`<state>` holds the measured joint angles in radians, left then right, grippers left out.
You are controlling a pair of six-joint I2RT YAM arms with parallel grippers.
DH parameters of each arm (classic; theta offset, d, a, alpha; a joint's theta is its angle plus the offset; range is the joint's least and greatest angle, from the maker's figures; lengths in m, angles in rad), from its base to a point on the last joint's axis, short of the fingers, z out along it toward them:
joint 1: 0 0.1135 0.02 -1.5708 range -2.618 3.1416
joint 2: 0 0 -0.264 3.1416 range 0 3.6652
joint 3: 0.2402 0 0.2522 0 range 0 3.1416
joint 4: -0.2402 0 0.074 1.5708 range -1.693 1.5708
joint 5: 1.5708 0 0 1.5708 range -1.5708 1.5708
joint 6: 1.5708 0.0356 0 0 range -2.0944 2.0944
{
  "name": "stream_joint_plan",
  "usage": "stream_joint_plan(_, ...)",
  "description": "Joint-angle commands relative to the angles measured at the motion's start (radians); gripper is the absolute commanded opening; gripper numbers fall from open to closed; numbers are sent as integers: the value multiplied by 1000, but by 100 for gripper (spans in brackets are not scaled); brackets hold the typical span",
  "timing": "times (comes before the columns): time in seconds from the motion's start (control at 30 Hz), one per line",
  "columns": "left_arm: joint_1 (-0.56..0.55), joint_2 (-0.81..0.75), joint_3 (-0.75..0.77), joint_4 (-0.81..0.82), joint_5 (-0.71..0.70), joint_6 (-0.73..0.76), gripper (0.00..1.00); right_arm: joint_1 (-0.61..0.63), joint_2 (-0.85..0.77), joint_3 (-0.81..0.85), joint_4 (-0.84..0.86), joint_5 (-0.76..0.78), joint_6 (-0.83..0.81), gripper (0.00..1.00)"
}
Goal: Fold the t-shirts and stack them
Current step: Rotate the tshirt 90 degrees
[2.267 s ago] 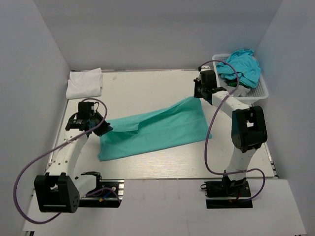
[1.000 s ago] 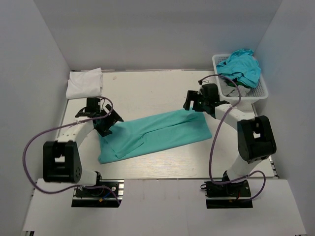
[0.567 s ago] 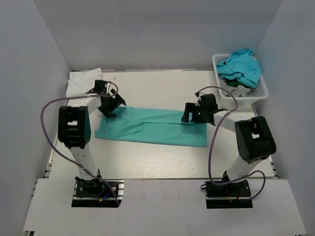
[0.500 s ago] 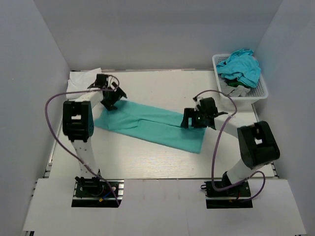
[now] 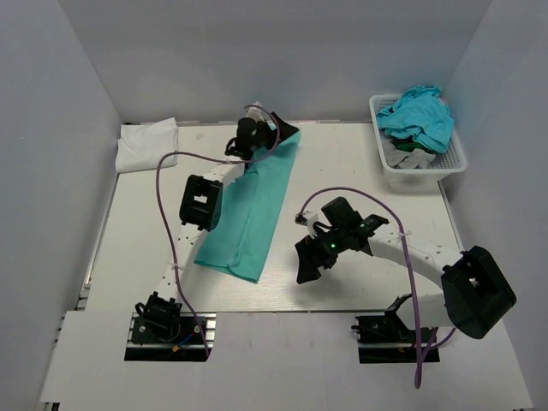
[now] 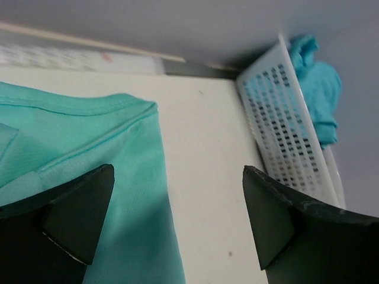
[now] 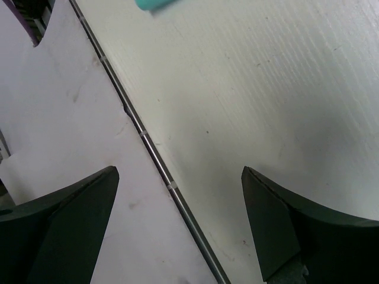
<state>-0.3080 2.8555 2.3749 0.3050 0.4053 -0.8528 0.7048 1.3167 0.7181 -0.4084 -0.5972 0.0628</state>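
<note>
A mint sea-green t-shirt [image 5: 253,205] lies folded into a long narrow strip running from the far middle of the table toward the near left. My left gripper [image 5: 281,130] hovers open at the strip's far end; in the left wrist view that gripper [image 6: 177,198] has the shirt's edge between the jaws and bare table to the right of it. My right gripper [image 5: 306,267] stands open over bare table near the front edge, right of the strip's near end. In the right wrist view this gripper [image 7: 177,183] holds nothing, and a corner of the shirt [image 7: 155,3] shows at the top.
A folded white t-shirt [image 5: 147,144] lies at the far left corner. The white lattice basket [image 5: 449,158] at the far right holds turquoise-blue t-shirts [image 5: 417,116]; it also appears as the basket [image 6: 284,136] in the left wrist view. A metal rail [image 7: 148,148] marks the table's front edge.
The mint shirt has swung from lying left-right to lying far-near. The left gripper moved to the far middle; the right gripper came toward the front edge, away from the shirt.
</note>
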Motion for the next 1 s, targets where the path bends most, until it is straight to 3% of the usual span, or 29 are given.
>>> stream_joint_plan(0.0, -34, -47, -23, 30, -32, 1, 100, -7, -17, 58, -9, -40, -47, 90)
stream_joint_plan(0.2, -34, -59, 14, -24, -144, 20, 100, -5, -54, 67, 9, 66, -15, 90)
stream_joint_plan(0.4, -34, -102, 43, -233, -417, 84, 100, -7, -143, 60, -1, 224, 71, 90)
stream_joint_plan(0.5, -5, -148, -29, -268, -425, 93, 100, -4, -180, 63, -16, 313, 89, 90)
stream_joint_plan(0.67, -5, -196, -17, -305, -407, 202, 100, -5, -174, 101, -47, 408, 98, 90)
stream_joint_plan(0.8, 6, -248, 27, -412, -505, 213, 100, -4, -159, 152, -49, 529, 124, 90)
stream_joint_plan(0.87, 16, -335, 0, -443, -493, 266, 100, -4, -165, 159, -17, 574, 147, 90)
stream_joint_plan(0.97, 17, -559, -196, -406, -505, 380, 100, -4, -157, 152, 74, 556, 166, 90)
